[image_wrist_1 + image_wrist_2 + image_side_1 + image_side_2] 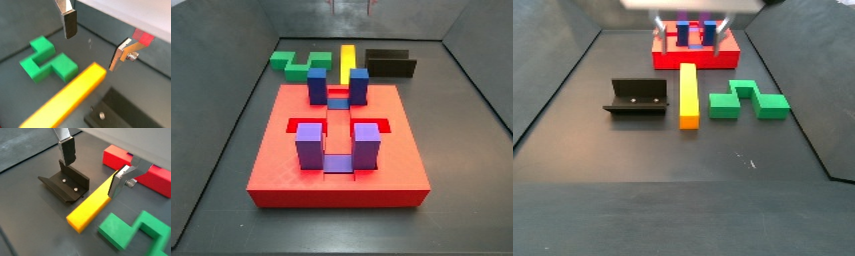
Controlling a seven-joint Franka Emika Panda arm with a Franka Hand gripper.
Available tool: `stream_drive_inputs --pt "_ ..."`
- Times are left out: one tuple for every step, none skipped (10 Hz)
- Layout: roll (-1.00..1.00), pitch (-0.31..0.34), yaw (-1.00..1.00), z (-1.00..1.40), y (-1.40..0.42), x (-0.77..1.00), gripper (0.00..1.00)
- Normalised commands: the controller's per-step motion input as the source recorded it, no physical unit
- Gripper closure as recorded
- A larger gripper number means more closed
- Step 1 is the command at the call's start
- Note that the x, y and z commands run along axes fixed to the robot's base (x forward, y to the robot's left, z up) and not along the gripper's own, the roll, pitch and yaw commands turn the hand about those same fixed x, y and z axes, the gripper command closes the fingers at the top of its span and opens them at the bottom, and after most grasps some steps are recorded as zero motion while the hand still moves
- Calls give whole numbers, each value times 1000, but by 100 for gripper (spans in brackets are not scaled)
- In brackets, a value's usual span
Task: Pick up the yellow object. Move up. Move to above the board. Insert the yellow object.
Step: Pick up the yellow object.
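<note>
Gripper (93, 170): fingers spread wide, holding nothing, above the floor.
Yellow object (688, 93): flat between fixture (636, 99) and green block (750, 100).
Board (338, 160): close to the yellow object.

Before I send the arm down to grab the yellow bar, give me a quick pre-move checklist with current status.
1. Gripper open, nothing between the fingers: ok.
2. Yellow object lying flat on the floor, untouched: ok.
3. Fingers straddle the bar: cannot tell; one finger sits at its edge.
4. Fixture apart from the bar: ok.
5. Green zigzag block apart from the bar: ok.
6. Board slot free for insertion: ok.
</note>
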Motion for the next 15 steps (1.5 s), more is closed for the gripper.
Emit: stream_drive_inputs --pt "13 -157 3 -929 -191 563 0" --pt "51 -70 194 -751 -277 343 0" --pt "34 -96 246 -737 -280 140 0" --pt "14 -121 129 -683 -286 0 0" --pt "13 -84 49 -457 -231 -294 0" --pt "0 -67 0 -277 0 -509 0" --pt "0 -99 0 -303 -3 -537 0" --pt "0 -111 0 -277 0 -420 0" --pt "0 -120 0 -271 0 -374 0" --pt "0 -139 0 -243 -9 -206 0" --pt "0 -114 49 -194 -37 -37 0" --pt "0 -76 126 -74 -66 57 0" --pt "0 -16 57 -37 -100 200 0" --pt "1 -3 0 -109 -91 117 0" --pt "41 -1 0 -151 -123 0 0"
